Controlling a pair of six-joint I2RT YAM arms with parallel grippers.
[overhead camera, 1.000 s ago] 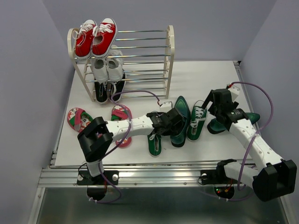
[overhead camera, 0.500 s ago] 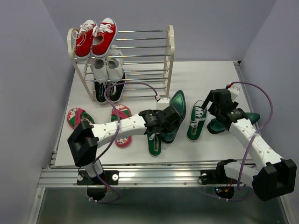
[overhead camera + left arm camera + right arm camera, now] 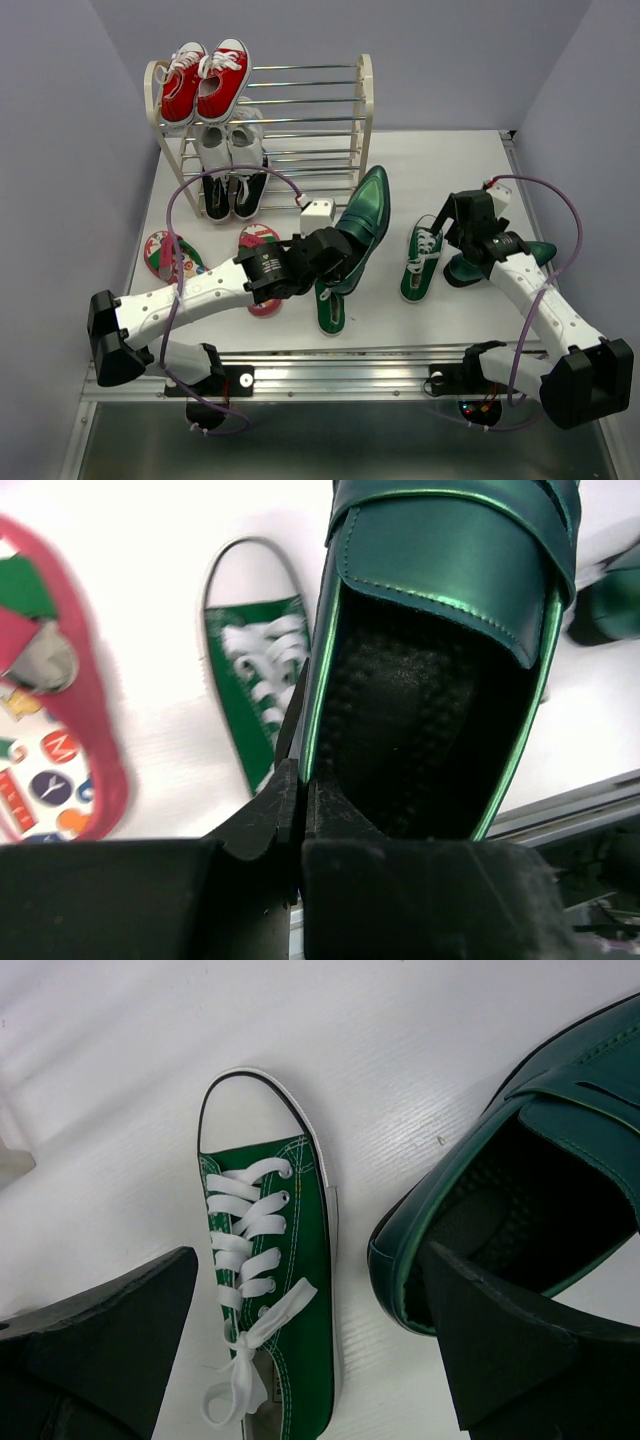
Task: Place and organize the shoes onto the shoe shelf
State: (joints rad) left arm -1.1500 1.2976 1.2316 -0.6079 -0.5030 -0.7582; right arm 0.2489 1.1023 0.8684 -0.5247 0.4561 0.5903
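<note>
My left gripper is shut on the side wall of a dark green glossy loafer, which hangs tilted above the table with its toe toward the shoe shelf. The left wrist view shows the pinch on the loafer's rim. One green canvas sneaker lies below it, and another lies to the right. My right gripper hovers open over that sneaker and the second loafer. Two flip-flops lie at the left.
On the shelf, red sneakers take the left of the top tier, white sneakers the middle tier, a dark pair the bottom. The right parts of all tiers show bare rods. A wall stands close at the left.
My left arm has lifted the loafer off the table and carried it up and left toward the shelf. The right arm has not moved.
</note>
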